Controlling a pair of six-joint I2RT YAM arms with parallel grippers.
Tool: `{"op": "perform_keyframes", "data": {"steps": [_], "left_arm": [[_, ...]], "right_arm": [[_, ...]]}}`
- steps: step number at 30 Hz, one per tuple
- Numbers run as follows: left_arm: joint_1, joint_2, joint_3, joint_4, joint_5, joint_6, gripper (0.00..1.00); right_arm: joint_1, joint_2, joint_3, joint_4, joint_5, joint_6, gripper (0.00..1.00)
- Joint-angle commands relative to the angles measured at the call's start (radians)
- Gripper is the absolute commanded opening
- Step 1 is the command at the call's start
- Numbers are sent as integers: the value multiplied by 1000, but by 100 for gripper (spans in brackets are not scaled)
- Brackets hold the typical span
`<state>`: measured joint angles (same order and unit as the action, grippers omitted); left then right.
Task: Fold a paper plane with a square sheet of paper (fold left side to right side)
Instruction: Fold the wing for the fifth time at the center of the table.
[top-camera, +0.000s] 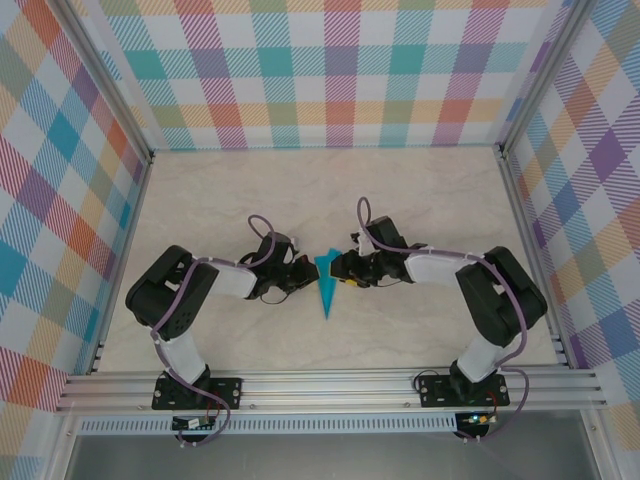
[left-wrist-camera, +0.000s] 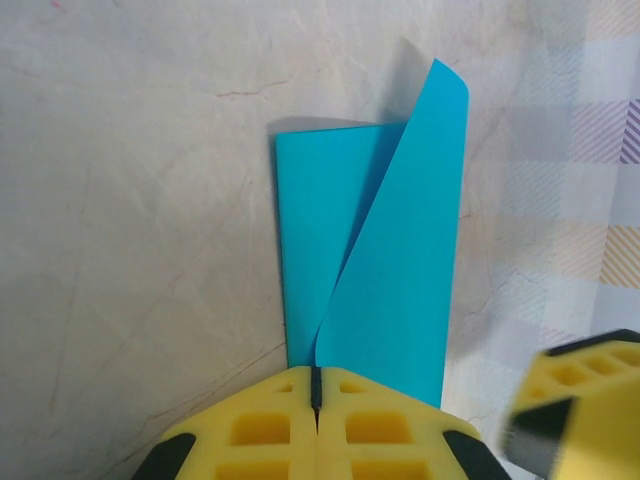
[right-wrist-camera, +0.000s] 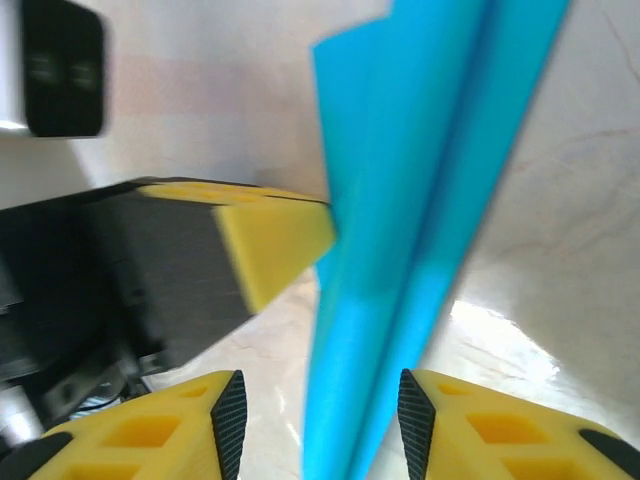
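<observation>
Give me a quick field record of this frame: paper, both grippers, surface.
paper: teal paper plane, narrow, pointed, one flap lifted off the layer beneath
left gripper: shut, tips at the plane's edge; pinch unclear
right gripper: open, fingers either side of the plane
position: plane on the table, between the two grippers

The paper plane (top-camera: 325, 285) is laid on the table (top-camera: 400, 190) between the left gripper (top-camera: 305, 272) and the right gripper (top-camera: 341, 268) (tip turned near).

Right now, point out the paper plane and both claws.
paper plane (top-camera: 325, 282), top view, its middle
left claw (left-wrist-camera: 316, 385), left wrist view, seam between shut fingertips
right claw (right-wrist-camera: 320, 405), right wrist view, midway between fingertips
</observation>
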<state>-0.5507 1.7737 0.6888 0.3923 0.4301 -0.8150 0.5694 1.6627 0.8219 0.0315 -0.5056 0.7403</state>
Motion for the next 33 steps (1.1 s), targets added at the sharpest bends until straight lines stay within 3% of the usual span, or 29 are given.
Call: {"op": "perform_keyframes", "data": {"steps": [1,6,14,18,24,33], "left_arm": [[15,19,23,-18,2,27,0],[15,13,26,-32,-1,37,0],[15,-5,33,-48,4,55,0],[15,-23,39,-73,2,69,0],[15,-19,43,-73,6,71,0],[15,-19,43,-69,10,71,0]], "right_arm": [[-5,-15,27,17,-19,-7,41],[-5,73,93,79,-59,43,33],[-5,144,195,-26,20,-9,33],[-22,82,174,-77,115,-30,52],[-44,134,236,-108,43,-8,71],[-44,258,344,-162,34,23,78]]}}
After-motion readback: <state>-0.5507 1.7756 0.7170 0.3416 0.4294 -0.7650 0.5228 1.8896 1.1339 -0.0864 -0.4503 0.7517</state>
